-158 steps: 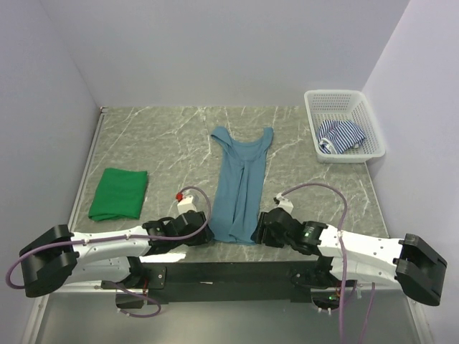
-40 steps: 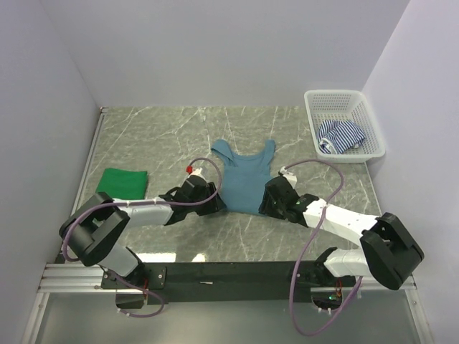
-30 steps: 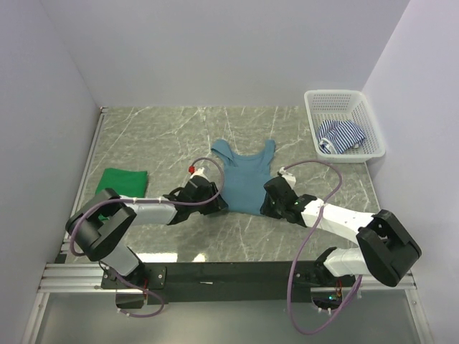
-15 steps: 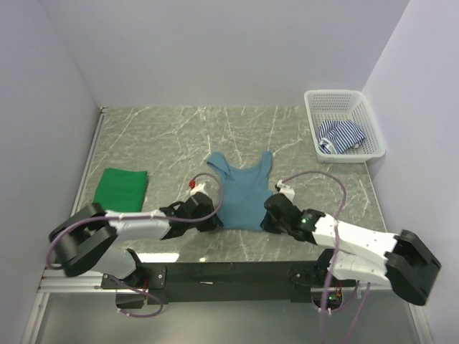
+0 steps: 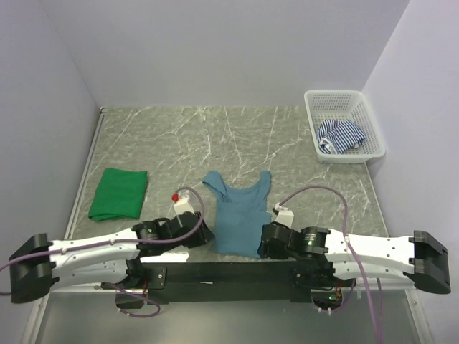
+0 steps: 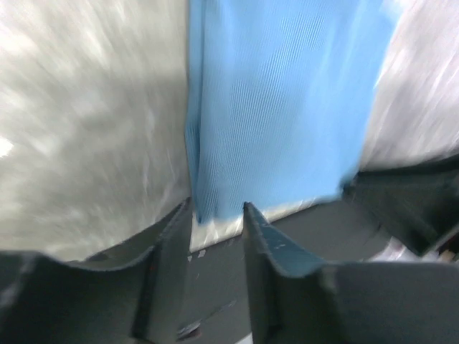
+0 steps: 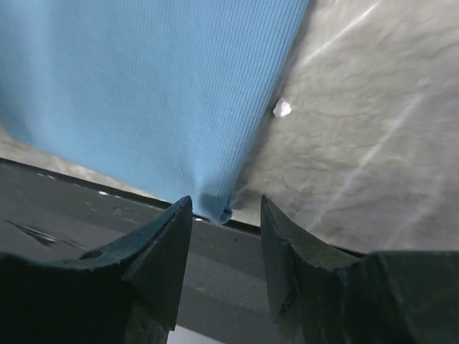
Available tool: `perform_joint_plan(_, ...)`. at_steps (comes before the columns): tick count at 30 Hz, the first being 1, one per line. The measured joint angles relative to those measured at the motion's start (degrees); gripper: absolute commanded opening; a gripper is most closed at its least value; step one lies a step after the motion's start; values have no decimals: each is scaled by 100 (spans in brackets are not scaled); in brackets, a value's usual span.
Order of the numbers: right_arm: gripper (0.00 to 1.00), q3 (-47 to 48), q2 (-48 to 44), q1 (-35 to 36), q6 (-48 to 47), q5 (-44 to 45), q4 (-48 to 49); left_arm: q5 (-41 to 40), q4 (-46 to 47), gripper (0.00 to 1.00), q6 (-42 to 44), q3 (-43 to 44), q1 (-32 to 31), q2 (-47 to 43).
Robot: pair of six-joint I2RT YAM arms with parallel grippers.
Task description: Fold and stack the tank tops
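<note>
Teal-blue tank top (image 5: 240,215) lies near-centre on the table (image 5: 179,136); left gripper (image 6: 217,208) and right gripper (image 7: 226,202), jaws apart, flank its near corners. Green tank top (image 5: 119,192) lies folded left; striped tank top (image 5: 341,135) in far-right basket (image 5: 344,93)

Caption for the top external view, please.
Left gripper and right gripper open at near corners of the teal tank top; green tank top folded left, striped tank top in basket.

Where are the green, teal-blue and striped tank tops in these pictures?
green tank top (image 5: 119,193), top external view, middle of the folded cloth.
teal-blue tank top (image 5: 239,218), top external view, centre of its body.
striped tank top (image 5: 341,135), top external view, middle of the crumpled heap.
</note>
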Motion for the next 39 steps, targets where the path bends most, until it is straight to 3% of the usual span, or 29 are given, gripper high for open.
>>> perform_joint_plan(1, 50, 90, -76, 0, 24, 83, -146, -166, -219, 32, 4, 109, 153, -197)
perform_joint_plan(2, 51, 227, -136, 0, 39, 197, -291, -249, -313, 21, 20, 199, 361, -310)
perform_joint_plan(7, 49, 1228, -184, -186, -361, 763, -538, -413, -223, 1, 354, 533, 2035, -317)
perform_joint_plan(11, 47, 1773, 179, -988, -1145, 787, -22, -306, 291, 1, 621, 664, 3268, 632)
perform_joint_plan(16, 45, 2555, 1377, -1576, -2271, 734, 664, 138, 894, 1, 922, 1045, 4245, 2282)
perform_joint_plan(22, 45, 3762, 2850, -1681, -3368, 704, 1165, 883, 1513, 1, 1292, 1878, 4428, 3486)
perform_joint_plan(25, 50, 4192, 3491, -1690, -3829, 723, 1401, 1182, 1740, 1, 1414, 2216, 4426, 3842)
perform_joint_plan(39, 52, 4715, 5132, -1744, -5056, 772, 1919, 2511, 1958, 1, 1703, 2953, 4428, 4546)
